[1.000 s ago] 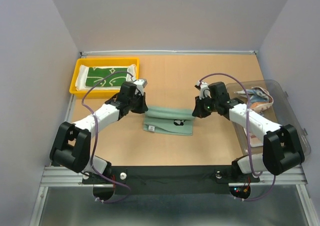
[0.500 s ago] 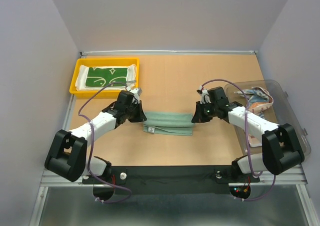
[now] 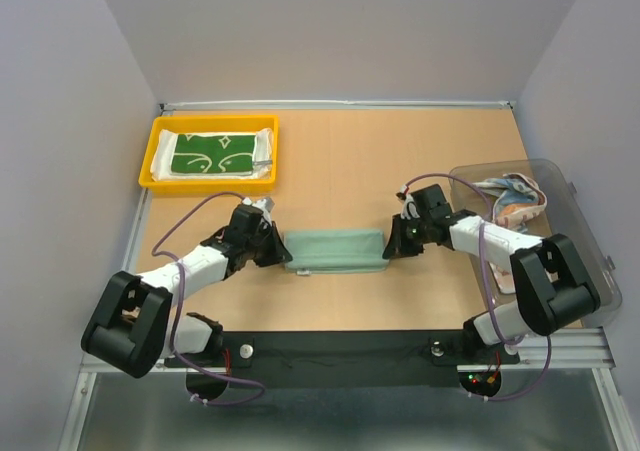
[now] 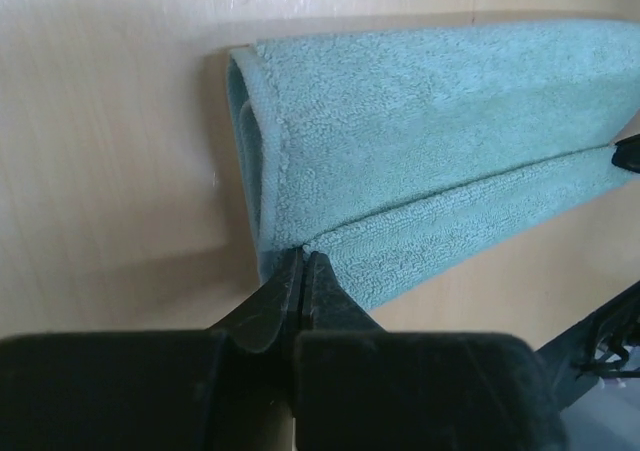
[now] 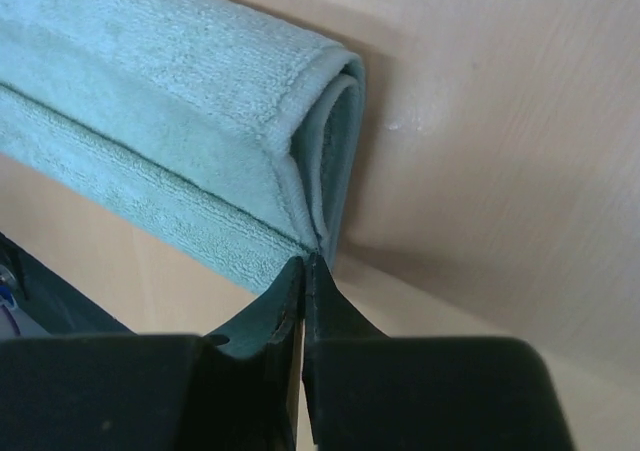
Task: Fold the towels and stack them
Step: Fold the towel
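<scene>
top external: teal towel (image 3: 335, 249) lies between left gripper (image 3: 286, 257) and right gripper (image 3: 389, 250), each pinching one end.

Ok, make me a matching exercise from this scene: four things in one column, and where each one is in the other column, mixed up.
Things
1. teal towel
2. green towel
3. printed towel
4. left claw

Places
A. in the bin
B. shut on the teal towel's corner
C. in the tray
D. folded on the table

Pairs: 1-D, 2-C, 3-A, 4-B
</scene>
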You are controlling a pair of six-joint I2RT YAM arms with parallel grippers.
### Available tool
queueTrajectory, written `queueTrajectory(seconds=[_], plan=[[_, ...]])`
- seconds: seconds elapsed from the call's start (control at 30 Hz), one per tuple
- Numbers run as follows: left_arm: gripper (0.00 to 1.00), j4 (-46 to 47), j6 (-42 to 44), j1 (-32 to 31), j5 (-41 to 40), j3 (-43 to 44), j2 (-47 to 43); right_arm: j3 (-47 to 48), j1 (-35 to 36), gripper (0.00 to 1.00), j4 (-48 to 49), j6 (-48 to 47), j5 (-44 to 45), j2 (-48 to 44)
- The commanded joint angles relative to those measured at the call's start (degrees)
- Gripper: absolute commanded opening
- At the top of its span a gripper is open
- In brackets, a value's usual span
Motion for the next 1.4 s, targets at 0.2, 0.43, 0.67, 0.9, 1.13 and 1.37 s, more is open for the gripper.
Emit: queueTrajectory(seconds=[0.2, 0.43, 0.67, 0.9, 1.13, 1.37], plan=[[0.73, -1.43, -4.77, -0.58, -4.29, -2.9, -11.92, -1.25, 0.7, 0.46, 1.26, 1.02, 1.7, -9.1], [0.81, -8.31, -6.96, -2.86, -8.6, 2.37, -24.24, 1.56, 3.59, 0.53, 4.15, 5.15, 0.73, -16.95], [0.74, -3.48, -9.77, -11.82, -10.27, 7.03, -13.82, -0.89, 9.13, 0.48, 15.04, 11.47, 1.96, -13.0], [0.67, 1.27, -13.47, -18.15, -12.73, 3.18, -7.62, -9.07, 9.75, 0.45, 22.79, 15.0, 2.22, -12.45], [0.78, -10.65, -18.82, -19.13, -26.59, 3.61, -22.47, -5.73, 9.75, 0.51, 9.37, 14.2, 14.51, -19.06], [0.8, -15.25, -30.51, -19.13, -26.98, -3.86, -30.39, -8.45, 9.84, 0.66, 2.14, 23.95, 18.49, -21.26]])
